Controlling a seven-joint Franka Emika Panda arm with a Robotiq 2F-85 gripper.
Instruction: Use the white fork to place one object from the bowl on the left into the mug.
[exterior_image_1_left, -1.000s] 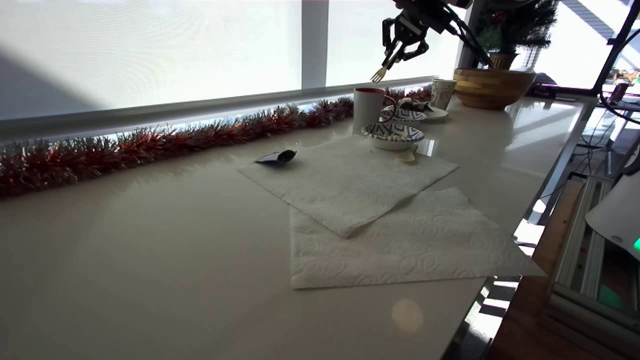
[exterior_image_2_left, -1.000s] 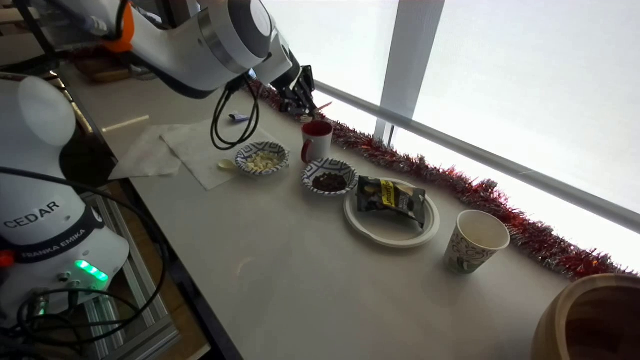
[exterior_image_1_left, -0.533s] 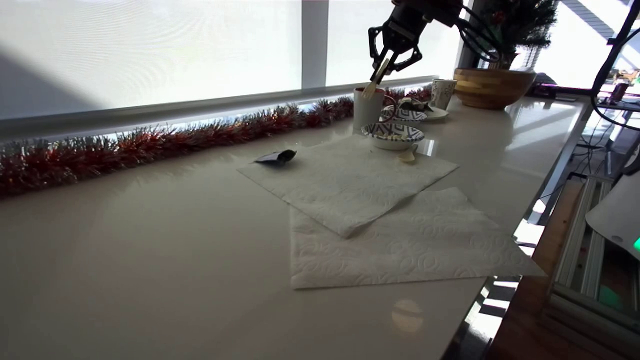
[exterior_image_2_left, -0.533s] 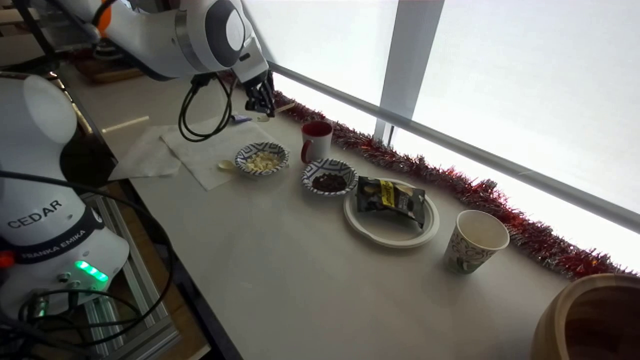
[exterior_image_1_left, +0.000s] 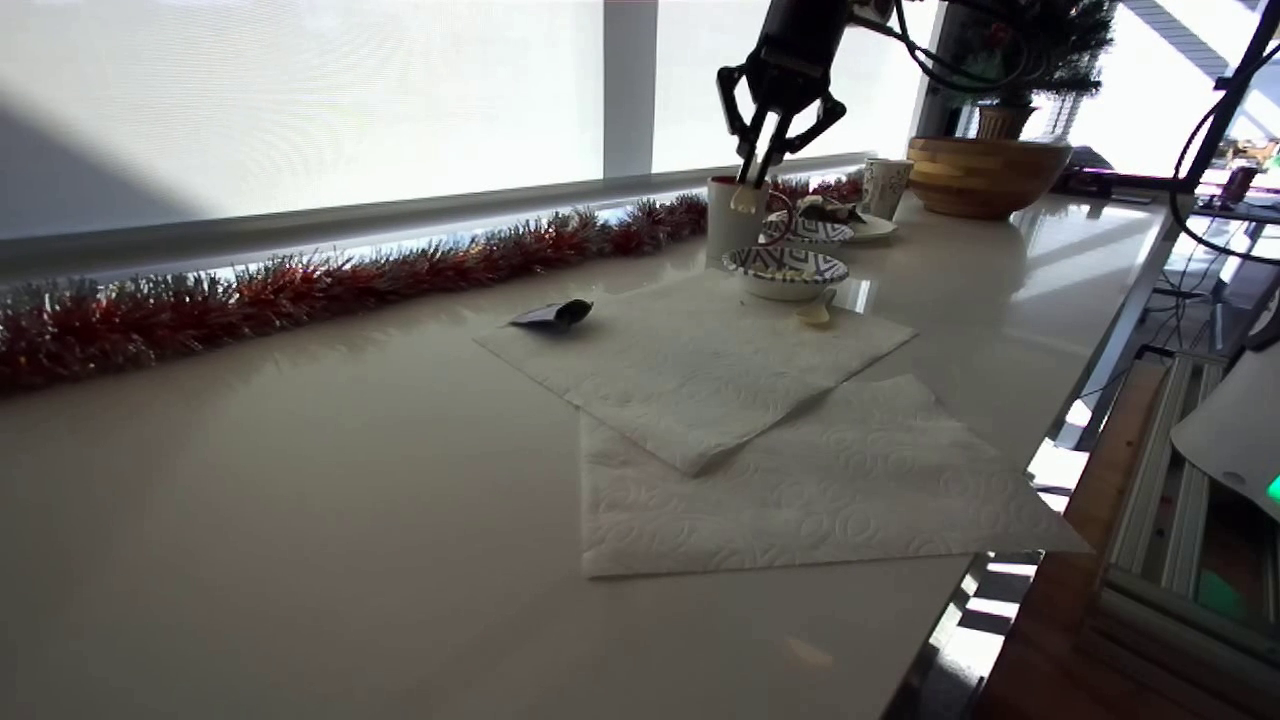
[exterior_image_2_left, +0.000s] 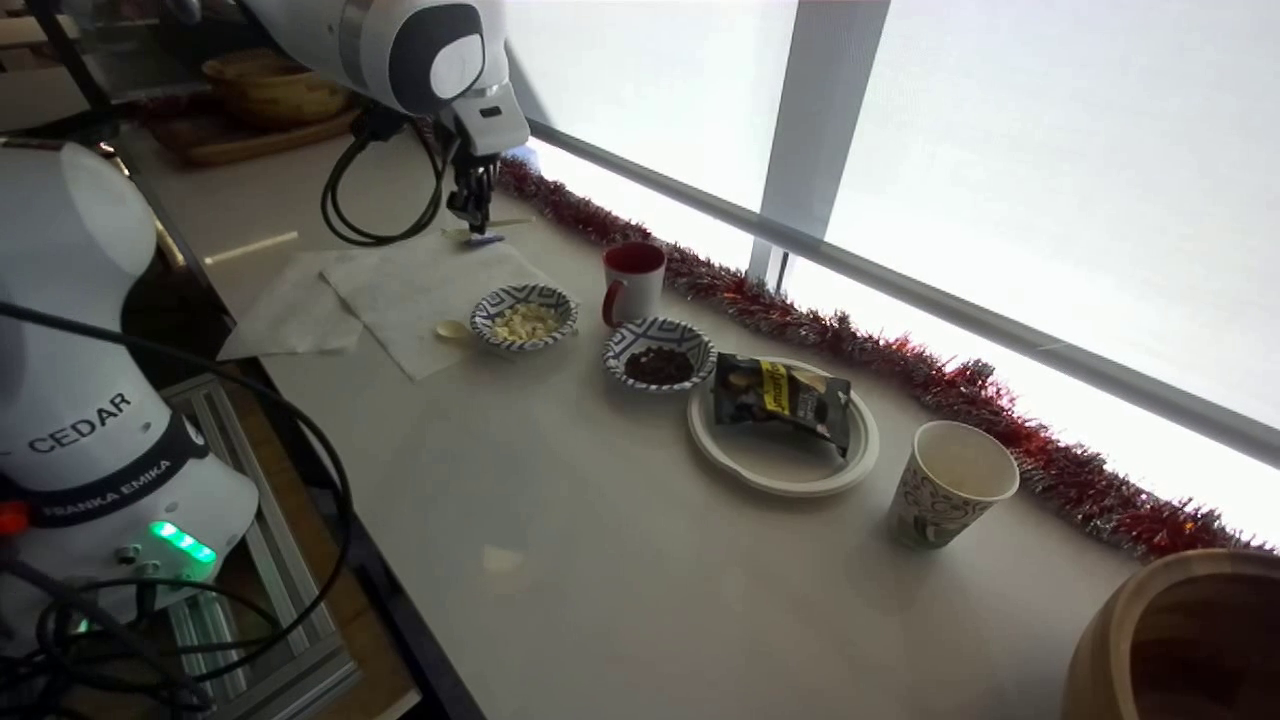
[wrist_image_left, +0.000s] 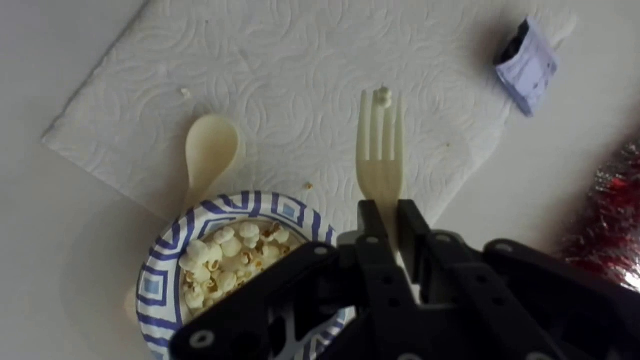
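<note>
In the wrist view the slim, pale white fork (wrist_image_left: 381, 172) is showing just right of centre, its long axis running up the frame and its tines pointing to the top, with a small whitish popped kernel (wrist_image_left: 384, 96) sitting at their tips, apparently caught there. Below it in the frame the black two-fingered gripper (wrist_image_left: 387, 207) is pinching the handle between its fingertips. In an exterior view the white cylindrical mug (exterior_image_2_left: 640, 288) with red lining and red handle is standing upright to the lower right of the gripper, apart from it; there the tines are pointing left, away from the mug, while the handle's free end is pointing right. The coming move is therefore likely calling for a carry rightward plus a turn of the fork, or a pass beyond the mug, to bring the kernel over its mouth. In the wrist view the blue-and-white patterned bowl of popcorn (wrist_image_left: 153, 287), presumably the task's left one, is sitting lower left, a cream-coloured spoon (wrist_image_left: 212, 142) lying beside its upper rim. Beneath the fork a white embossed paper towel (wrist_image_left: 300, 100) is lying.
</note>
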